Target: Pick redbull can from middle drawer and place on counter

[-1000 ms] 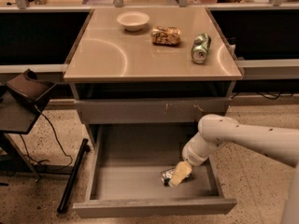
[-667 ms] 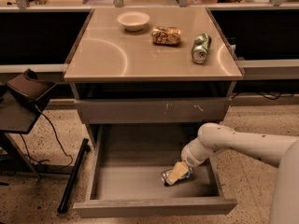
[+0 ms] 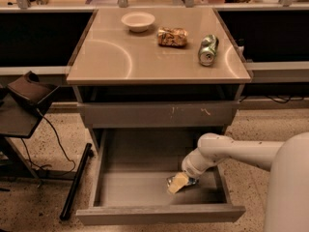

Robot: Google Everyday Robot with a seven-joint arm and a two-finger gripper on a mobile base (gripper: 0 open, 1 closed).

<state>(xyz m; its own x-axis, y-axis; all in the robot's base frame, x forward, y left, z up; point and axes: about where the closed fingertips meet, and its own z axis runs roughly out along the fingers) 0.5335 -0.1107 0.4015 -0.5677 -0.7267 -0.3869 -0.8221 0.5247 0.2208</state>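
Over the last second my arm has sunk lower into the open middle drawer point(image 3: 135, 190), and my gripper point(image 3: 176, 182) has crept a little toward the drawer's front. It now sits right on the redbull can point(image 3: 171, 179). The can lies on the drawer floor, below the counter's point(image 3: 145, 62) front edge and toward its right corner. I cannot tell whether my grip has closed on it. I judge I am at the grasp itself, with the lift not yet begun. Up top, the green can point(image 3: 208, 50) lies near the right edge, the snack packet point(image 3: 172, 36) and bowl point(image 3: 138, 21) sit toward the back, and the front left is where I would set the redbull can down.
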